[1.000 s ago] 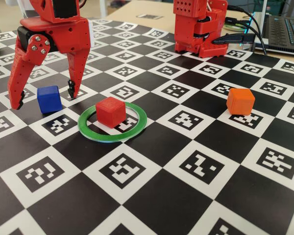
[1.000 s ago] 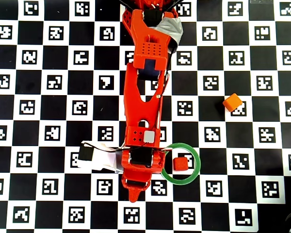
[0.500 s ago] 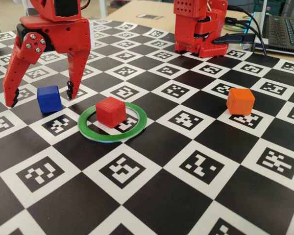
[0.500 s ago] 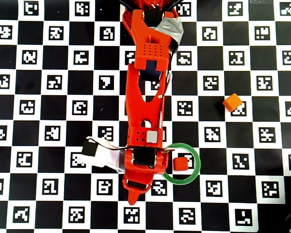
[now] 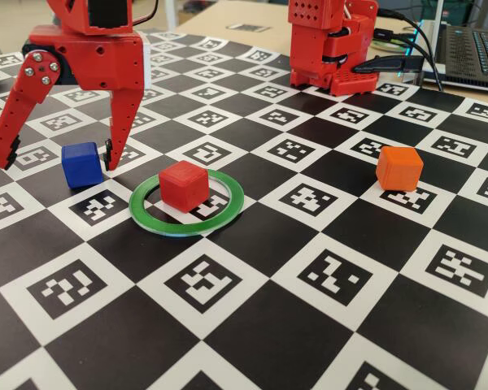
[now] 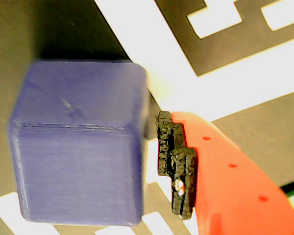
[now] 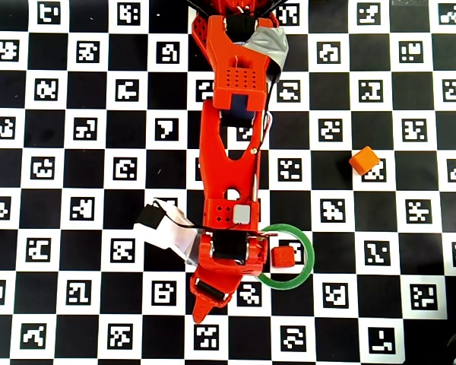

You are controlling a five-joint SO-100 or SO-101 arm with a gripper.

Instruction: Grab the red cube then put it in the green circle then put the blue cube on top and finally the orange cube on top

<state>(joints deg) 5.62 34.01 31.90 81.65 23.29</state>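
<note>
The red cube [image 5: 184, 184] sits inside the green circle [image 5: 187, 202], toward its 10 o'clock part in the fixed view, resting flat on the checkered board [image 5: 309, 325]; in the overhead view the same red cube [image 7: 283, 256] lies near the middle of the ring [image 7: 304, 270], slightly to the 9 o'clock side. The blue cube [image 5: 82, 163] stands on the board at about 9 o'clock from the ring in the fixed view, outside it and close by. The gripper [image 5: 55, 158] hangs over that cube with its jaws spread wide apart, one fingertip [image 5: 110, 154] just beside the cube's right face and the other well off to the cube's 9 o'clock side, neither visibly pressing on it. The wrist view shows the blue cube [image 6: 78, 142] large and slightly blurred, with one dark-padded red finger [image 6: 176, 166] at its 3 o'clock side, a thin gap between them. In the overhead view the arm [image 7: 228, 167] covers the blue cube. The orange cube [image 5: 398, 168] rests alone at 3 o'clock from the ring in the fixed view, well apart from it; in the overhead view the orange cube [image 7: 364, 160] lies at about 1 o'clock from the ring. The arm's red base [image 5: 333, 45] stands at the far edge of the board, with a laptop [image 5: 472, 49] at its 3 o'clock side
</note>
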